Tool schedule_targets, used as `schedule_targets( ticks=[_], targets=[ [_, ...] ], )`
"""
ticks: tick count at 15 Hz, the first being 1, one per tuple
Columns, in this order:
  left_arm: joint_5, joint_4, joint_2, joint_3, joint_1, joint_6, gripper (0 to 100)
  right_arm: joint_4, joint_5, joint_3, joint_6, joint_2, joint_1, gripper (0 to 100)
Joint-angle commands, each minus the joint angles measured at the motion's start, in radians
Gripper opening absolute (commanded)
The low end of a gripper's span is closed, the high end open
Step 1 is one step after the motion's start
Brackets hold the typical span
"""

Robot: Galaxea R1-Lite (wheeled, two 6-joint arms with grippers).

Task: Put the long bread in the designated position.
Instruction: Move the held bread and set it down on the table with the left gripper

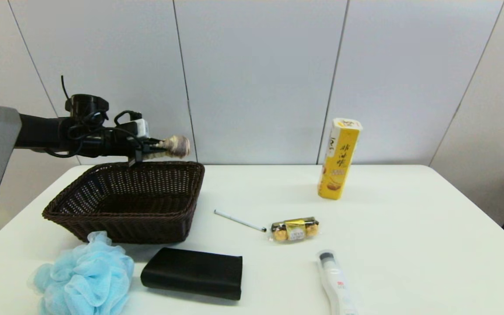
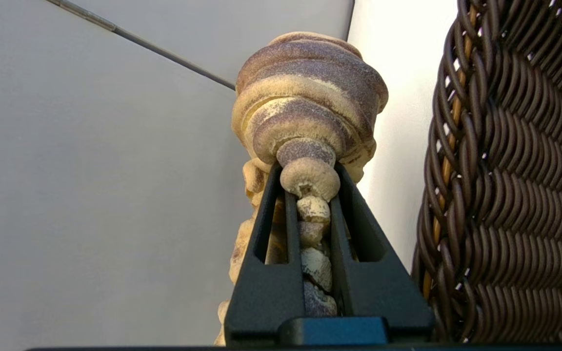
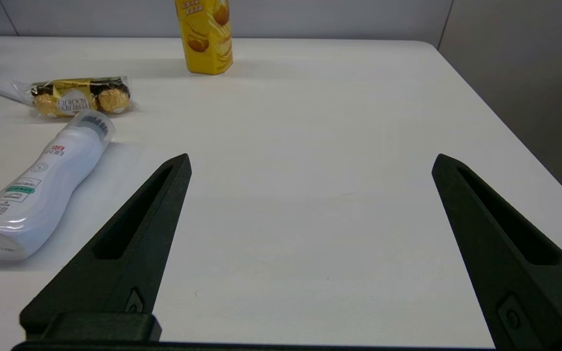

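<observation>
While the right end effector (image 3: 310, 165) is held low over bare desk (image 3: 310, 234) with its fingers spread wide apart and nothing between them, the work is being done at the left. Near the right end effector, on its left side, a white bottle (image 3: 42, 192) is seen lying on the desk, with a chocolate pack (image 3: 78, 95) just beyond it and a yellow box (image 3: 205, 34) standing farther off.

At the front of the desk, well below and nearer than the left end effector (image 1: 158, 148), a blue sponge (image 1: 83, 275) and a black pouch (image 1: 193, 272) are laid side by side. A pen (image 1: 239, 220) is seen just beside the chocolate pack.

Farther back, the left end effector is held in the air above the far rim of the basket (image 1: 129, 201). Its fingers (image 2: 359, 253) are clamped on the bread (image 1: 175, 145), which is gripped near one end and sticks out past the fingertips, clear of the basket and desk. In the left wrist view, the woven wall of the basket is seen just beside the bread.
</observation>
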Motion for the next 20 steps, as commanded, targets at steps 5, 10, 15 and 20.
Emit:
schedule_targets(
  ticks=[5,10,15,20],
  targets=[
    [-0.011,0.002,0.003,-0.005,0.0,0.007,0,0.0,0.0,0.0,0.0,0.001,0.001,100],
    [-0.011,0.002,0.003,-0.011,0.0,0.007,0,0.0,0.0,0.0,0.0,0.001,0.0,100],
    [-0.012,0.011,0.003,-0.011,0.002,0.006,100,0.0,0.0,0.0,0.0,0.001,0.001,100],
    [-0.014,0.011,0.003,-0.011,0.0,0.007,100,0.0,0.0,0.0,0.0,0.001,0.0,100]
  ],
)
